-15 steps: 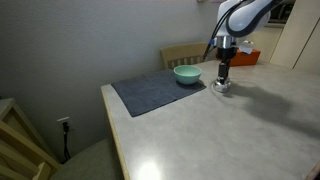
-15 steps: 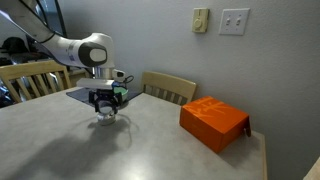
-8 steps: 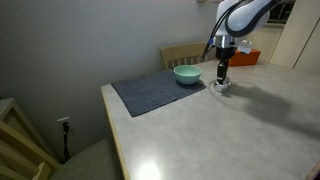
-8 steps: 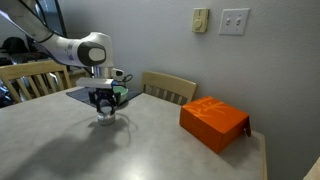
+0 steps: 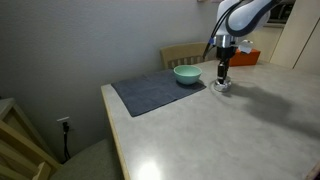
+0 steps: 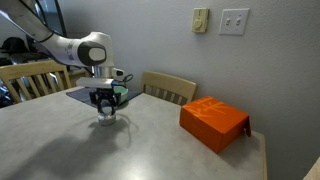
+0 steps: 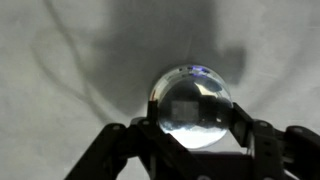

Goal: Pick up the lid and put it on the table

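Now arm (image 5: 240,15) reaches straight down, wrist vertical. Claw (image 7: 193,122) pinches lid (image 7: 190,105) from both sides. Lid sits on silvery container on table (image 5: 200,135), just off mat (image 5: 150,92), nr bowl (image 5: 186,74).

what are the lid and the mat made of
The lid looks like polished metal: silvery and domed, with mirror-like reflections in the wrist view. The mat seems to be dark grey cloth: matte, no glare, lying flat.
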Controlling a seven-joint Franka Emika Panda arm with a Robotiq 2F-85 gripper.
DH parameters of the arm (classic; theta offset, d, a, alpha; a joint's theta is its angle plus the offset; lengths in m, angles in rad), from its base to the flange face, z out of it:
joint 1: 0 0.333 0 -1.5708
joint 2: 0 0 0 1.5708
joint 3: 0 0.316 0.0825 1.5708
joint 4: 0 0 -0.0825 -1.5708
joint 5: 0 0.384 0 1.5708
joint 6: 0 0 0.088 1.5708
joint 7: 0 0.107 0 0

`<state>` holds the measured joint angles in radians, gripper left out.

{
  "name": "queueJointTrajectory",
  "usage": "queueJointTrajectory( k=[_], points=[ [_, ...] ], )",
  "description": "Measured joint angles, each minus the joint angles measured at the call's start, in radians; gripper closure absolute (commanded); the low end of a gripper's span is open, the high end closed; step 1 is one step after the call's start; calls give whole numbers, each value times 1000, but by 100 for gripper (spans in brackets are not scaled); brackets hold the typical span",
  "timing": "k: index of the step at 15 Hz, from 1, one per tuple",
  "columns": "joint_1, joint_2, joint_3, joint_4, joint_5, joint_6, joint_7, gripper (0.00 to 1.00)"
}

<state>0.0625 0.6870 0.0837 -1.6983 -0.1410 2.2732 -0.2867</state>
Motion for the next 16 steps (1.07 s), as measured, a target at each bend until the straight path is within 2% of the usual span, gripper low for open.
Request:
queueJointTrajectory(
  k=[4, 10, 13, 16],
  points=[
    [-2, -40, -4, -44, -8, 14, 0, 56],
    [-2, -215, -24, -183, -71, 30, 34, 56],
    [-26, -299, -61, -253, -67, 94, 47, 56],
    [-90, -339, -89, -307, -15, 205, 47, 56]
  ],
)
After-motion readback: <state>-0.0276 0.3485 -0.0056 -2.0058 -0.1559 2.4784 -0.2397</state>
